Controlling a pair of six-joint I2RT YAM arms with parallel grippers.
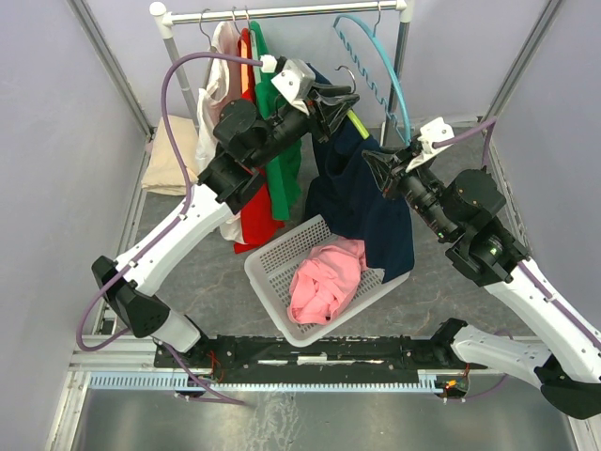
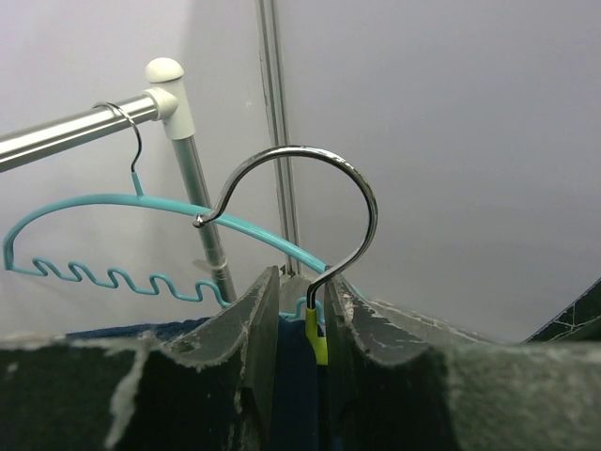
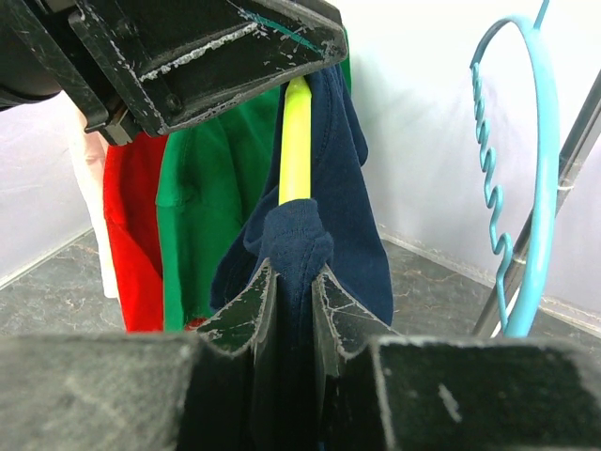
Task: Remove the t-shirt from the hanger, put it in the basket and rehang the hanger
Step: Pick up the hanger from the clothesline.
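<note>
A navy t-shirt (image 1: 366, 211) hangs on a yellow hanger (image 1: 358, 122) with a metal hook (image 1: 349, 77), held off the rail. My left gripper (image 1: 329, 101) is closing on the hanger's neck just below the hook. In the left wrist view the hook (image 2: 362, 197) rises between the fingers and the yellow neck (image 2: 317, 338) lies against the right finger, with navy cloth beside it. My right gripper (image 1: 376, 169) is shut on a bunched fold of the t-shirt (image 3: 299, 240) at the hanger's yellow arm (image 3: 296, 150). The rest of the shirt (image 3: 362, 235) droops behind.
The clothes rail (image 1: 282, 12) carries white, red (image 1: 255, 211) and green (image 1: 282, 178) garments and an empty teal hanger (image 1: 376, 56). Below the navy shirt stands a white basket (image 1: 272, 268) holding a pink garment (image 1: 324, 277). A beige cloth (image 1: 171, 155) lies at the left wall.
</note>
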